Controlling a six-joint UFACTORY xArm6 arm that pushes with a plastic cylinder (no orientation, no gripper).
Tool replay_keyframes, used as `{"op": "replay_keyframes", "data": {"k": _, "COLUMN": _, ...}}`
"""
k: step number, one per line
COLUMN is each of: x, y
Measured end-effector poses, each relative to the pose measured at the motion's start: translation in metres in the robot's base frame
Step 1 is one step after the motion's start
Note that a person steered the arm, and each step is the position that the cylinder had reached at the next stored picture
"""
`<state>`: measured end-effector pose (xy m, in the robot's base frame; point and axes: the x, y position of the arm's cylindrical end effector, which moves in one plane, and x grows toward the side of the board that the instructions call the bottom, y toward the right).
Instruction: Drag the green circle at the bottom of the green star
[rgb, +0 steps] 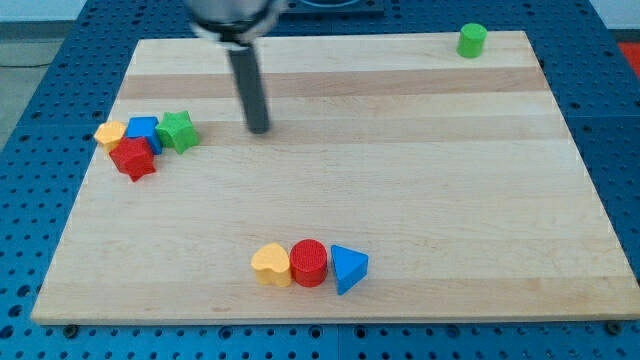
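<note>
Wooden board on blue pegboard. Green circle: upper right, just beside the top edge. Green star: left cluster, touching blue block; yellow block and red star adjoining. My tip: right of the green star, apart; no pincer fitted. Bottom centre row: yellow heart, red cylinder, blue triangle.

The board is pale wood with a smooth, lightly streaked grain and a soft matt sheen. The green circle, green star and red cylinder look like smooth matt plastic. My tip ends a dark, dull-finished rod.
</note>
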<state>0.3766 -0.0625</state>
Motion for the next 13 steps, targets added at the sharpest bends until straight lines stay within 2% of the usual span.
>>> {"op": "replay_keyframes", "data": {"k": 1, "x": -0.004, "y": 0.094}}
{"op": "replay_keyframes", "data": {"k": 2, "x": -0.035, "y": 0.197}}
{"op": "replay_keyframes", "data": {"k": 3, "x": -0.074, "y": 0.298}}
{"op": "replay_keyframes", "data": {"k": 4, "x": -0.133, "y": 0.356}}
{"op": "replay_keyframes", "data": {"k": 5, "x": -0.186, "y": 0.358}}
{"op": "replay_keyframes", "data": {"k": 7, "x": -0.182, "y": 0.294}}
{"op": "replay_keyframes", "data": {"k": 11, "x": -0.090, "y": 0.219}}
{"op": "replay_keyframes", "data": {"k": 13, "x": -0.086, "y": 0.166}}
